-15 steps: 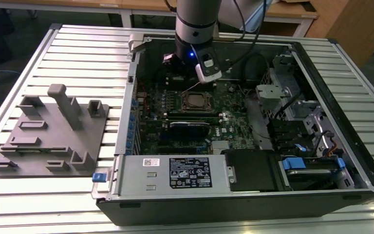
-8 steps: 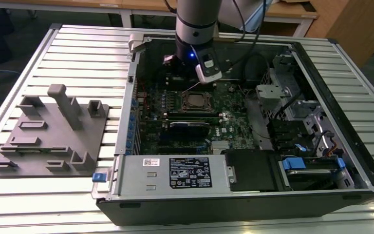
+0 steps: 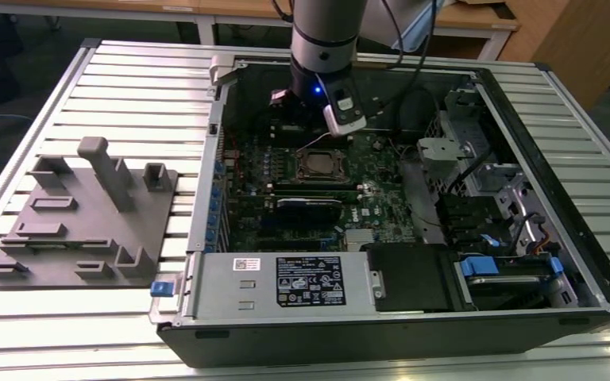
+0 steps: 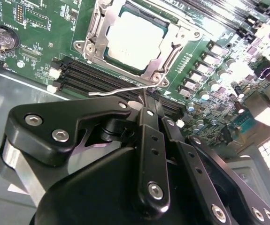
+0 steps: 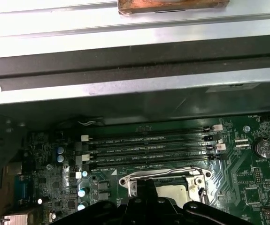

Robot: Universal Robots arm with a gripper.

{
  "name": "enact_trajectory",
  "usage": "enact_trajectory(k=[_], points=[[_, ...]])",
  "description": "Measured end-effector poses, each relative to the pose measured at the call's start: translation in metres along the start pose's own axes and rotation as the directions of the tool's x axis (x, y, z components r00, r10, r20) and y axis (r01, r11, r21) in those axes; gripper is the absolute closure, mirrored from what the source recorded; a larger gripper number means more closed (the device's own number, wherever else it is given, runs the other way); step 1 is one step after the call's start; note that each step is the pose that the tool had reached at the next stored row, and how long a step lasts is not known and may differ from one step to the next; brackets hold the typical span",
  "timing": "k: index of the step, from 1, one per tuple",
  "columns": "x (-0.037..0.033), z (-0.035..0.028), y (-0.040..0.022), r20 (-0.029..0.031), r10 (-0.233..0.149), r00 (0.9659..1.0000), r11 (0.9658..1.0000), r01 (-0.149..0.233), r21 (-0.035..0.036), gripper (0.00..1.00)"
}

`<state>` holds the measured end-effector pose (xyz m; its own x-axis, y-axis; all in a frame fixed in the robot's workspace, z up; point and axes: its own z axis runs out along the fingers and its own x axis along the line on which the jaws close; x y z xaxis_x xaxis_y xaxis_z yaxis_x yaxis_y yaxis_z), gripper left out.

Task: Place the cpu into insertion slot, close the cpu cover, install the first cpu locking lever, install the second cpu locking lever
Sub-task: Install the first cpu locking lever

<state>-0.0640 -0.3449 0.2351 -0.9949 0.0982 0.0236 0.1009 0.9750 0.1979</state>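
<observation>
The cpu [image 4: 135, 37], a dull silver square, lies in the insertion slot [image 3: 321, 165] on the green board. The cpu cover [image 4: 167, 56], a silvery frame with a window, is folded down around it. A thin wire locking lever [image 4: 116, 90] stands raised beside the socket, on the memory-slot side. In the second wrist view my gripper [image 4: 146, 96] is shut, with its tip touching that lever. In the first wrist view the gripper [image 5: 146, 185] hangs just over the cover's edge [image 5: 158, 177]. The cpu's [image 5: 172, 191] top shows behind it.
Black memory slots [image 4: 102, 75] run between the socket and the case wall [image 5: 125, 89]. A blue-edged black card [image 3: 307, 208] and the black-labelled power supply box [image 3: 305, 282] lie nearer the case front. A drive cage [image 3: 496, 198] stands at the exterior view's right. A grey fixture plate [image 3: 83, 214] is outside at its left.
</observation>
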Motion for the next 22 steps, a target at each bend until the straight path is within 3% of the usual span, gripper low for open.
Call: enact_trajectory(k=[13, 19, 22], points=[[0.0004, 0.0062, 0.0045, 0.0001, 0.0, 1.0, 1.0, 0.0, -0.0002, 0.89], [0.0003, 0.0091, 0.0038, 0.0136, -0.003, 0.9999, 1.0, 0.003, -0.0009, 0.89], [0.0004, 0.0093, 0.004, 0.0141, -0.003, 0.9999, 1.0, 0.003, -0.0003, 0.89]])
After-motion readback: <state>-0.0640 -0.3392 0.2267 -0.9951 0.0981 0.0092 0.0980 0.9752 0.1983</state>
